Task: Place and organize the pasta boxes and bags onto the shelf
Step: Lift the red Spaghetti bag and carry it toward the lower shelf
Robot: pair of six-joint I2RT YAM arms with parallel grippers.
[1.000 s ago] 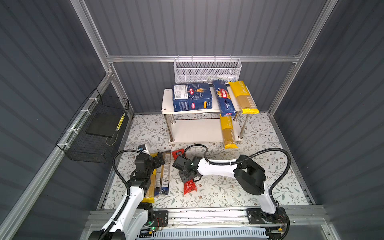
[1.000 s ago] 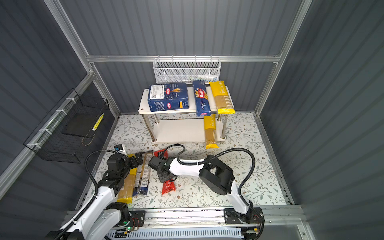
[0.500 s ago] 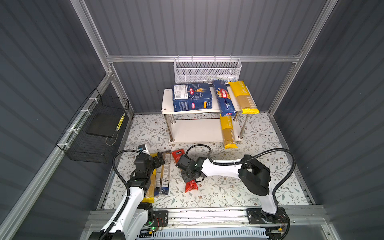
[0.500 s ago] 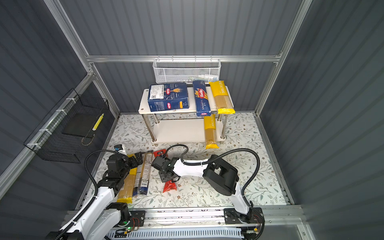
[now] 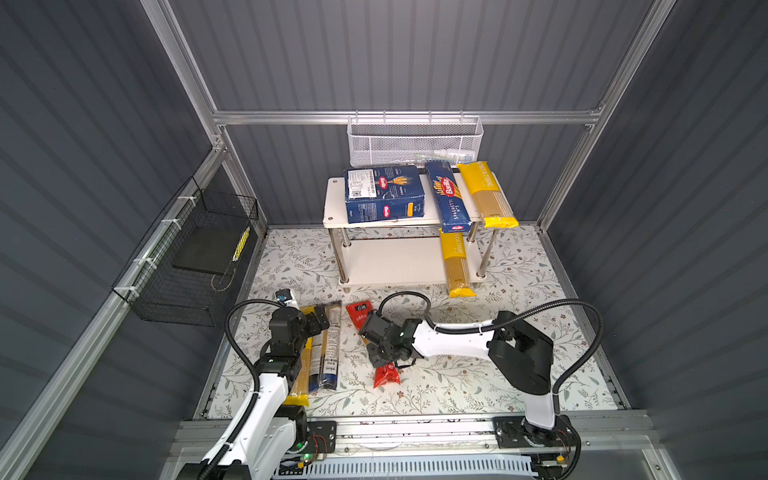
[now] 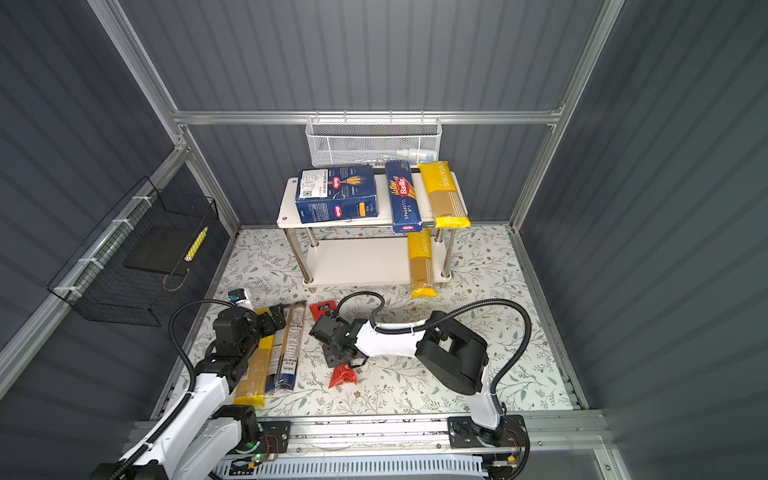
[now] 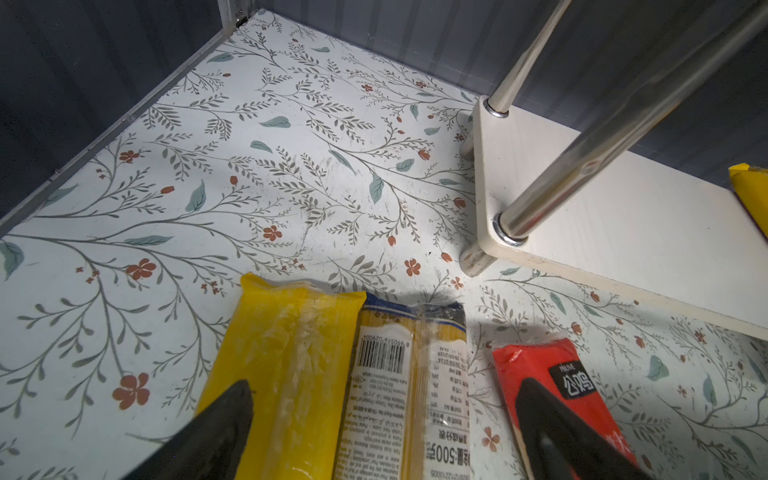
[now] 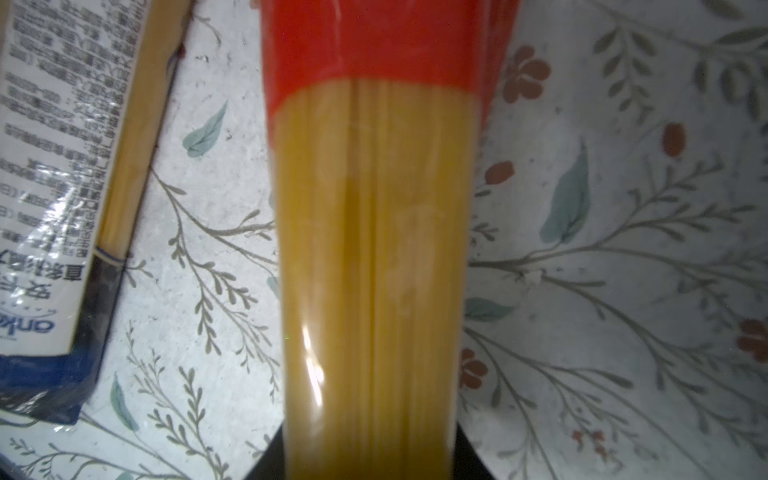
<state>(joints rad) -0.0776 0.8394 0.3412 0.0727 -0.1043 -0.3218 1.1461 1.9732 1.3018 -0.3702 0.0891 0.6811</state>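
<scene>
The right gripper [image 5: 381, 356] is closed around the red bag [image 5: 386, 374], which lies near the middle of the floral mat [image 5: 478, 386], in front of the shelf [image 5: 386, 262]. The left gripper [image 7: 384, 386] hangs with its jaws apart above a yellow-ended bag [image 7: 291, 353] and a blue-labelled bag [image 7: 415, 374] by the mat's left edge. The shelf's top board holds a wide box [image 5: 384, 199], a narrow box [image 5: 449, 199] and a yellow bag [image 5: 488, 199].

Grey ribbed walls [image 5: 395, 54], floral floor [image 5: 291, 270]
</scene>
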